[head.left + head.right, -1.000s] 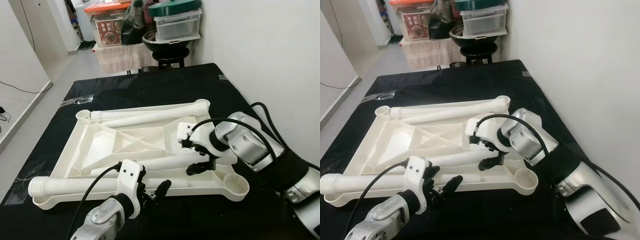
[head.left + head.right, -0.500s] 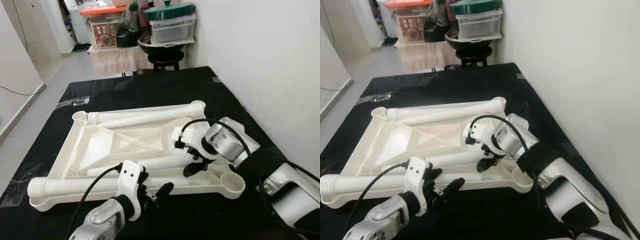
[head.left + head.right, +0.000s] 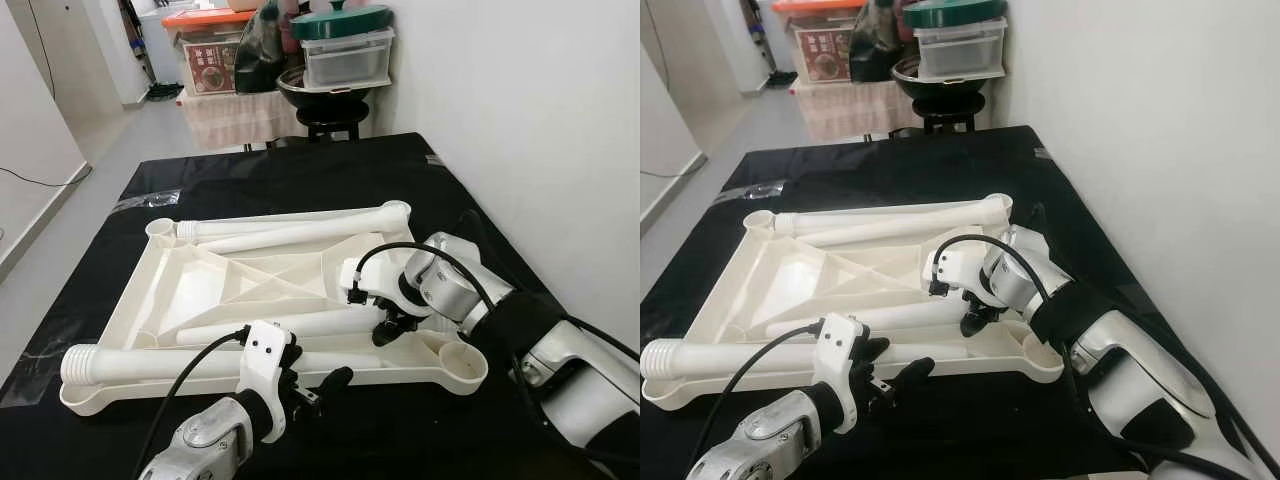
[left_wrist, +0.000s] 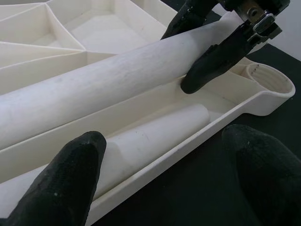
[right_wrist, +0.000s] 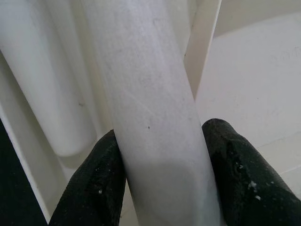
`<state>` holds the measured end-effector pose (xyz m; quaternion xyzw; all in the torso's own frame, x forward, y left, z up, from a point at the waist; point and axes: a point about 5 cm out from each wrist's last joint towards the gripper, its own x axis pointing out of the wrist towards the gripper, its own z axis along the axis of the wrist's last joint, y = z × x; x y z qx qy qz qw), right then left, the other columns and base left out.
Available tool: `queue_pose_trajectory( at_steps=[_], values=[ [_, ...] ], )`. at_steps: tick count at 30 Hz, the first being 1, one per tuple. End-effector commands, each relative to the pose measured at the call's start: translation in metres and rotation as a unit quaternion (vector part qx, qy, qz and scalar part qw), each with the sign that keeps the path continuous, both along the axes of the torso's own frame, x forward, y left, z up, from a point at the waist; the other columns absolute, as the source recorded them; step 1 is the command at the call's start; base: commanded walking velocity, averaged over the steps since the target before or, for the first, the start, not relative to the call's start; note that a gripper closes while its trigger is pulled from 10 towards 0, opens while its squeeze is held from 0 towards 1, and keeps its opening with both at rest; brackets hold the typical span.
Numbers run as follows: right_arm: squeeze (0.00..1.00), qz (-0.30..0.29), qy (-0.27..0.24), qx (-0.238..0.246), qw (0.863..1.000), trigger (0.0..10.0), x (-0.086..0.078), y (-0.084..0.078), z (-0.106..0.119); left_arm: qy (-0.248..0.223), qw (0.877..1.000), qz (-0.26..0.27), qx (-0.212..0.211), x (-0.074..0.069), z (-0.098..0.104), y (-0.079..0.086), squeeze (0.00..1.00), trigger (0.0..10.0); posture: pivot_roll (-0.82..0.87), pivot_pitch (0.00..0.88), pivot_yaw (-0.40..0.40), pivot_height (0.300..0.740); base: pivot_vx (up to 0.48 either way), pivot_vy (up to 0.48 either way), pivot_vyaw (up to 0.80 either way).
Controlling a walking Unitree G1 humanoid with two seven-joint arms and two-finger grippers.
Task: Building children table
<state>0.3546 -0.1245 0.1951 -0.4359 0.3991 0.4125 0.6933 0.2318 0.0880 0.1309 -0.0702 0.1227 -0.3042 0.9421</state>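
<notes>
A white plastic tabletop (image 3: 190, 295) lies upside down on the black table (image 3: 300, 170), with several white leg tubes resting in it. My right gripper (image 3: 387, 322) is shut on the near-middle leg tube (image 3: 290, 327), its fingers (image 5: 94, 183) on both sides of the tube (image 5: 150, 117). My left gripper (image 3: 312, 385) hovers open just off the tabletop's near rim (image 4: 155, 174), beside the front leg tube (image 3: 150, 362) with its threaded end. A corner socket (image 3: 462, 360) sits at the near right.
Another leg tube (image 3: 300, 225) lies along the tabletop's far edge. A white wall (image 3: 540, 120) runs close along the table's right side. A stool (image 3: 330, 105) stacked with a bowl and boxes stands behind the table. Grey floor (image 3: 90, 150) lies to the left.
The camera has shifted slightly. My right arm has stretched lower over the tabletop, its gripper coming down onto the middle leg tube. The left gripper has barely moved.
</notes>
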Motion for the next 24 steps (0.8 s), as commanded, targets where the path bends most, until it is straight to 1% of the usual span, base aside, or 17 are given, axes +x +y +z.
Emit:
queue_pose_trajectory(
  at_steps=[1, 3, 4, 5, 6, 7, 8, 9, 10, 11, 12, 15, 17, 19, 20, 22, 24],
  values=[
    [0.00, -0.024, -0.044, 0.052, 0.997, 0.0, 0.008, -0.005, 0.032, 0.001, 1.000, 0.006, 0.010, 0.003, 0.001, 0.006, 0.00, 10.0, -0.09, 0.059, 0.044, 0.740, 0.000, 0.000, 0.00],
    [0.00, -0.024, -0.044, 0.052, 0.997, 0.0, 0.008, -0.005, 0.032, 0.001, 1.000, 0.006, 0.010, 0.003, 0.001, 0.006, 0.00, 10.0, -0.09, 0.059, 0.044, 0.740, 0.000, 0.000, 0.00],
    [0.00, -0.018, -0.049, 0.071, 0.996, 0.0, 0.007, -0.006, 0.040, -0.004, 1.000, 0.010, 0.009, 0.005, 0.004, 0.007, 0.00, 10.0, -0.09, 0.059, 0.044, 0.740, 0.000, 0.000, 0.00],
    [0.00, -0.018, -0.049, 0.071, 0.996, 0.0, 0.007, -0.006, 0.040, -0.004, 1.000, 0.010, 0.009, 0.005, 0.004, 0.007, 0.00, 10.0, -0.09, 0.059, 0.044, 0.740, 0.000, 0.000, 0.00],
    [0.00, -0.012, -0.054, 0.092, 0.994, 0.0, 0.007, -0.009, 0.049, -0.009, 1.000, 0.014, 0.006, 0.008, 0.007, 0.009, 0.00, 10.0, -0.08, 0.058, 0.044, 0.740, 0.000, 0.000, 0.00],
    [0.00, -0.012, -0.054, 0.092, 0.994, 0.0, 0.007, -0.009, 0.049, -0.009, 1.000, 0.014, 0.006, 0.008, 0.007, 0.009, 0.00, 10.0, -0.08, 0.058, 0.044, 0.740, 0.000, 0.000, 0.00],
    [0.00, -0.009, -0.060, 0.117, 0.991, 0.0, 0.006, -0.012, 0.059, -0.016, 1.000, 0.016, 0.003, 0.010, 0.012, 0.010, 0.00, 10.0, -0.08, 0.056, 0.047, 0.740, 0.000, 0.000, 0.00],
    [0.00, -0.009, -0.060, 0.117, 0.991, 0.0, 0.006, -0.012, 0.059, -0.016, 1.000, 0.016, 0.003, 0.010, 0.012, 0.010, 0.00, 10.0, -0.08, 0.056, 0.047, 0.740, 0.000, 0.000, 0.00],
    [0.00, -0.009, -0.068, 0.141, 0.988, 0.0, 0.007, -0.015, 0.067, -0.023, 1.000, 0.016, 0.000, 0.012, 0.015, 0.011, 0.00, 10.0, -0.08, 0.057, 0.049, 0.740, 0.000, 0.000, 0.00],
    [0.00, -0.009, -0.068, 0.141, 0.988, 0.0, 0.007, -0.015, 0.067, -0.023, 1.000, 0.016, 0.000, 0.012, 0.015, 0.011, 0.00, 10.0, -0.08, 0.057, 0.049, 0.740, 0.000, 0.000, 0.00],
    [0.00, -0.022, -0.080, 0.170, 0.982, 0.0, 0.007, -0.025, 0.077, -0.034, 0.999, 0.017, -0.006, 0.015, 0.022, 0.012, 0.00, 10.0, -0.08, 0.056, 0.054, 0.740, 0.000, 0.000, 0.00],
    [0.00, -0.037, -0.086, 0.191, 0.977, 0.0, 0.008, -0.029, 0.078, -0.044, 0.999, 0.017, -0.015, 0.018, 0.028, 0.012, 0.00, 10.0, -0.08, 0.056, 0.054, 0.740, 0.000, 0.000, 0.00],
    [0.00, -0.038, -0.096, 0.246, 0.964, 0.0, 0.007, -0.027, 0.079, -0.062, 0.997, 0.022, -0.043, 0.023, 0.040, 0.012, 0.00, 10.0, -0.08, 0.056, 0.057, 0.740, 0.000, 0.000, 0.00],
    [0.00, -0.038, -0.096, 0.246, 0.964, 0.0, 0.007, -0.027, 0.079, -0.062, 0.997, 0.022, -0.043, 0.023, 0.040, 0.012, 0.00, 10.0, -0.08, 0.056, 0.057, 0.740, 0.000, 0.000, 0.00],
    [0.00, -0.038, -0.099, 0.269, 0.957, 0.0, 0.006, -0.026, 0.079, -0.069, 0.996, 0.024, -0.057, 0.025, 0.045, 0.012, 0.00, 10.0, -0.08, 0.056, 0.057, 0.740, 0.000, 0.000, 0.00],
    [0.00, -0.041, -0.119, 0.360, 0.925, 0.0, 0.004, -0.020, 0.083, -0.106, 0.987, 0.040, -0.117, 0.035, 0.073, 0.018, 0.00, 10.0, -0.07, 0.057, 0.060, 0.740, 0.000, 0.000, 0.00],
    [0.00, -0.041, -0.119, 0.360, 0.925, 0.0, 0.004, -0.020, 0.083, -0.106, 0.987, 0.040, -0.117, 0.035, 0.073, 0.018, 0.00, 10.0, -0.07, 0.057, 0.060, 0.740, 0.000, 0.000, 0.00]
  ],
)
